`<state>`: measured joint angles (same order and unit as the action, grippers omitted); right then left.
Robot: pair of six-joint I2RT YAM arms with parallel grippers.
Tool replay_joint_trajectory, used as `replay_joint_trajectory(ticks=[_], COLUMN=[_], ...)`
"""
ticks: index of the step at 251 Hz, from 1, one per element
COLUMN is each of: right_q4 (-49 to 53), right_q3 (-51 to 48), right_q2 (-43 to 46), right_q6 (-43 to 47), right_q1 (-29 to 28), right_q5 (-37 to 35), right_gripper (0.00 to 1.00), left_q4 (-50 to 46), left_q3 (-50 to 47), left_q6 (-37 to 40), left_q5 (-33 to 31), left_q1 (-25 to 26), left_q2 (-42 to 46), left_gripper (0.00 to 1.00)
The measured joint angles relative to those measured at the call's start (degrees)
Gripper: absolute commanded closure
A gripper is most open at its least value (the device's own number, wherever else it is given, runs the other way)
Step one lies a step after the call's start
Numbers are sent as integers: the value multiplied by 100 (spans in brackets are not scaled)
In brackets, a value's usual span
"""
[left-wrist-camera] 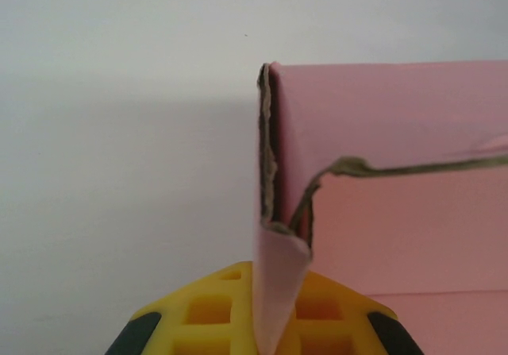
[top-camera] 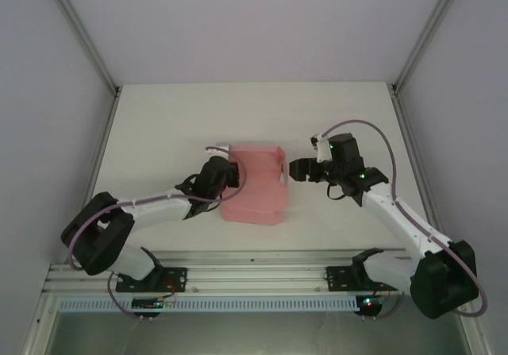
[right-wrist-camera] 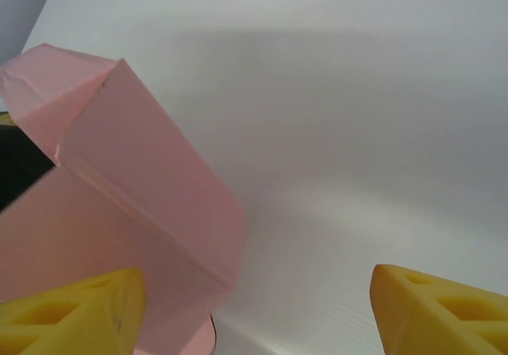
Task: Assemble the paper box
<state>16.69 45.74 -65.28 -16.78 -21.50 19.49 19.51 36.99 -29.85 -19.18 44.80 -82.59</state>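
Box: pink card box, part-folded, at the centre of the table; its side walls stand up in the upper half, and a flat panel lies toward the lower edge.
Left arm: left arm runs from the lower left up and to the right, low over the table, with its wrist at the box's left edge.
Left gripper: left gripper is clamped on the box's left wall; the wrist view shows a thin pink flap pinched between the yellow pads.
Right arm: right arm rises from the lower right with its elbow bent and its wrist pointing left.
Right gripper: right gripper has its jaws apart, just beside the box's right wall; I cannot tell whether they touch it.
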Motion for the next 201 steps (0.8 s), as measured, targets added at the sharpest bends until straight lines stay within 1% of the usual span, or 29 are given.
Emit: replay_joint_trajectory(ticks=[21, 52, 94, 126, 161, 188, 201], right_q4=[-85, -173, -208, -190, -146, -39, 37], right_q3=[129, 310, 597, 809, 999, 1182, 1259], right_q2=[-262, -555, -931, -1207, -1425, -1593, -1663], right_q6=[131, 240, 363, 426, 442, 444, 437], right_q1=[-11, -122, -522, -791, -1075, -1252, -1351], right_q5=[153, 332, 367, 98, -267, -654, -920], right_gripper=[32, 33, 34, 38, 39, 44, 50], left_q4=[-2, 0, -7, -48, -57, -140, -153], left_q3=[0, 0, 0, 0, 0, 0, 0], left_q6=[4, 4, 2, 2, 0, -17, -20], left_q5=[35, 33, 31, 11, -15, -90, -107], left_q1=[0, 0, 0, -4, -2, -11, -11], left_q2=[0, 0, -2, -2, -2, -2, -2], left_gripper=[100, 100, 100, 100, 100, 100, 100])
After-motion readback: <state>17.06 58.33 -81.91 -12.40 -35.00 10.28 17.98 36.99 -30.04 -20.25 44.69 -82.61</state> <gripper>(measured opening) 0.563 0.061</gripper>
